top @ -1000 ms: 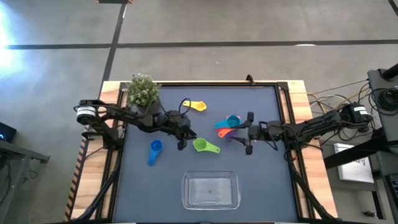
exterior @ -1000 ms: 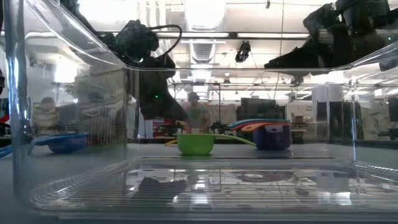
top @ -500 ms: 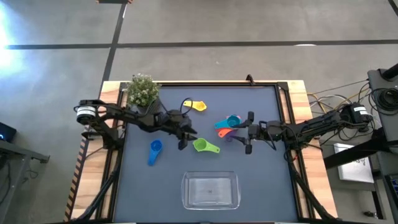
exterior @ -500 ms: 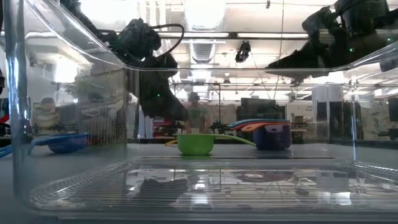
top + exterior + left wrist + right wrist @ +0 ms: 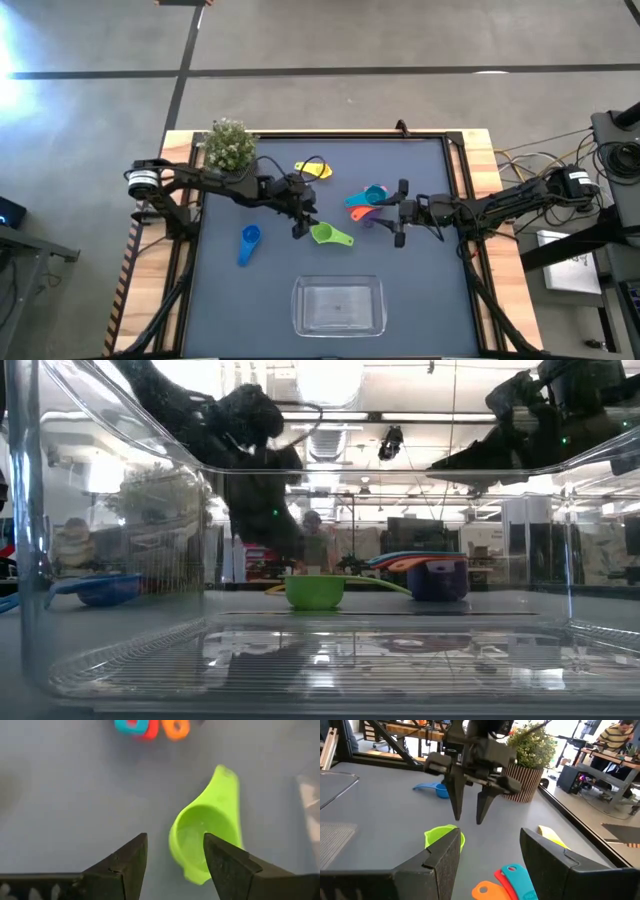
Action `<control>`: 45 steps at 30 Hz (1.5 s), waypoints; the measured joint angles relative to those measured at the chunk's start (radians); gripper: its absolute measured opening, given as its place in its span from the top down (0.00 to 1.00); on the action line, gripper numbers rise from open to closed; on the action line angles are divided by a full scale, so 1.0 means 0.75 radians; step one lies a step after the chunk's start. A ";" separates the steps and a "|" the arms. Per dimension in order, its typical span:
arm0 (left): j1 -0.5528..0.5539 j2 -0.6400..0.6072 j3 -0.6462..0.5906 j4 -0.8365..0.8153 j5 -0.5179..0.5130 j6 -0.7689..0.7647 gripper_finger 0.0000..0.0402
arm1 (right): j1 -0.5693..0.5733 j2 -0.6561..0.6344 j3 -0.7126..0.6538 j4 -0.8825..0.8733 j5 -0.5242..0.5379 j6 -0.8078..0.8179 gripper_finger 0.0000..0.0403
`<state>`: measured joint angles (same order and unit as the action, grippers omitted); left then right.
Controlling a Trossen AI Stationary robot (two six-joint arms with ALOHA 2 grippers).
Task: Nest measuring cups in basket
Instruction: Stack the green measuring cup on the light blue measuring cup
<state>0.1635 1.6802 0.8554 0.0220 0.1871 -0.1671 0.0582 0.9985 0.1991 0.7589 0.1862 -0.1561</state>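
— What's moved?
— The left arm has barely moved; its left hand (image 5: 303,224) hangs just beside the green cup (image 5: 322,234), fingers apart, holding nothing.
— And the right hand (image 5: 400,213)?
— Unmoved, fingers apart, by the orange, red and teal cluster (image 5: 365,203).
— The basket (image 5: 338,305)?
— Empty at the near edge — I'd say green goes first.

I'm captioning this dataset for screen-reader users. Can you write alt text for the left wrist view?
The left end effector, its two dark fingers open, hovers over the rim of the green measuring cup, which lies on the grey table. Beyond it, the teal, red-pink and orange cup handles show at the picture's edge.
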 joint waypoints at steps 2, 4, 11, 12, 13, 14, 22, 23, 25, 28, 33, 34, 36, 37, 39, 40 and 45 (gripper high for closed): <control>0.000 0.042 0.027 -0.026 -0.003 0.000 0.57 | 0.000 0.000 -0.001 0.000 0.000 -0.001 0.52; -0.001 0.089 0.055 -0.034 -0.003 0.000 0.58 | 0.000 0.000 -0.002 -0.002 0.001 -0.001 0.52; 0.000 0.242 0.147 -0.086 0.008 0.000 0.59 | 0.000 0.000 -0.004 -0.002 0.002 -0.001 0.52; 0.000 0.257 0.156 -0.091 0.008 0.000 0.59 | 0.000 0.000 -0.004 -0.002 0.003 -0.001 0.52; 0.000 0.270 0.165 -0.094 0.007 0.001 0.59 | 0.000 0.000 -0.005 -0.002 0.004 -0.001 0.52; 0.000 0.277 0.171 -0.097 0.008 0.000 0.59 | 0.000 0.000 -0.007 -0.002 0.010 -0.001 0.52; 0.000 0.288 0.180 -0.089 0.003 0.006 0.81 | -0.001 0.000 -0.012 -0.008 0.036 -0.002 0.52; 0.000 0.288 0.180 -0.089 0.004 0.015 0.85 | -0.001 0.000 -0.012 -0.008 0.036 -0.003 0.52; -0.002 0.284 0.180 -0.086 0.015 0.029 0.95 | -0.003 0.000 -0.012 -0.009 0.035 -0.003 0.52; -0.004 0.262 0.180 -0.089 -0.035 0.027 0.98 | -0.013 0.000 -0.012 -0.017 0.035 -0.002 0.52; -0.001 0.170 0.179 -0.119 -0.158 0.046 0.99 | -0.029 0.000 -0.012 -0.039 0.038 0.003 0.52; -0.001 0.147 0.180 -0.128 -0.170 0.065 0.99 | -0.030 0.000 -0.012 -0.039 0.038 0.005 0.52; -0.002 0.109 0.193 -0.167 -0.207 0.113 1.00 | -0.032 0.000 -0.012 -0.039 0.047 0.008 0.52; -0.002 0.092 0.204 -0.186 -0.227 0.134 1.00 | -0.033 0.000 -0.012 -0.039 0.047 0.009 0.52; -0.002 0.065 0.242 -0.229 -0.276 0.175 1.00 | -0.033 0.000 -0.012 -0.039 0.061 0.028 0.52; -0.002 0.057 0.267 -0.249 -0.309 0.193 1.00 | -0.033 0.000 -0.012 -0.039 0.067 0.057 0.52; -0.002 0.066 0.409 -0.356 -0.511 0.264 1.00 | -0.036 0.000 -0.011 -0.006 0.069 0.264 0.52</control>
<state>0.1619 1.7294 1.1621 -0.2447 -0.1964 0.0308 0.0311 0.9985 0.1909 0.7547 0.2378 0.0418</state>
